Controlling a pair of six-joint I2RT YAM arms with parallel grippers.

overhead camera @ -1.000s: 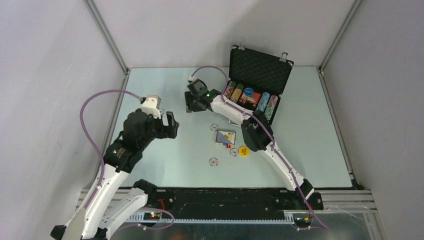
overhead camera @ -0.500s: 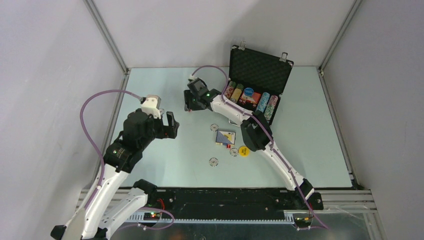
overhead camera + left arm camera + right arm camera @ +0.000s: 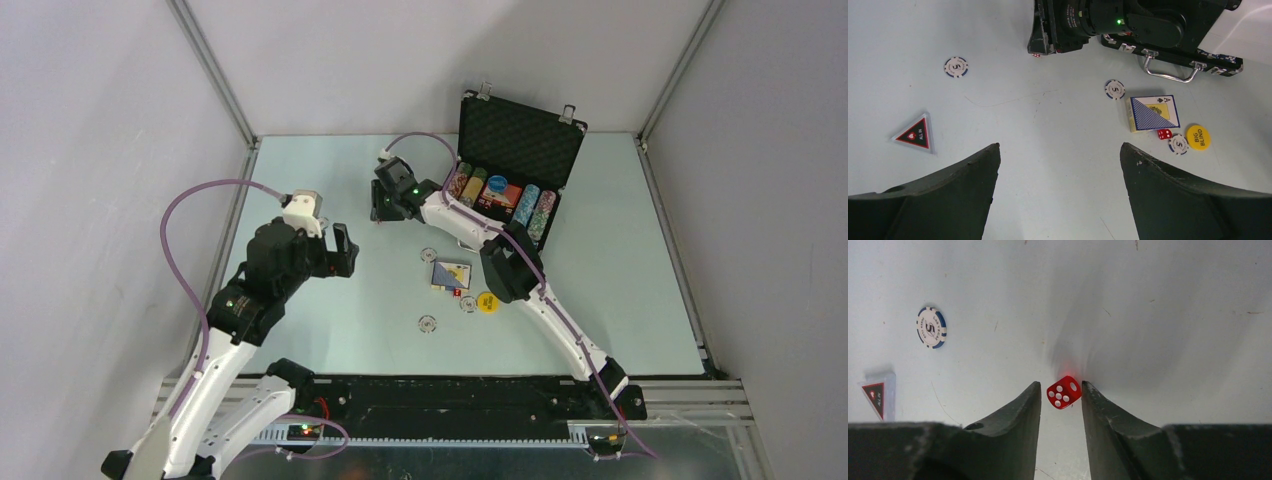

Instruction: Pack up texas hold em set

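We see the R end effector [image 3: 1059,386] low over the worktop [image 3: 1148,300], jaws narrowed around a red die [image 3: 1064,392]. The die touches one finger w/ a small gap at the other, so it's not clamped. The L end effector [image 3: 1058,150] is wide open, holding nothing. The case [image 3: 520,140] stands open at the back; the card deck [image 3: 1152,113] lies mid-worktop.

The right arm [image 3: 520,285] has shifted only slightly over the past second: its elbow has eased a touch to the left and the right gripper [image 3: 380,213] has turned a little, with a red die [image 3: 1063,392] between its fingertips.
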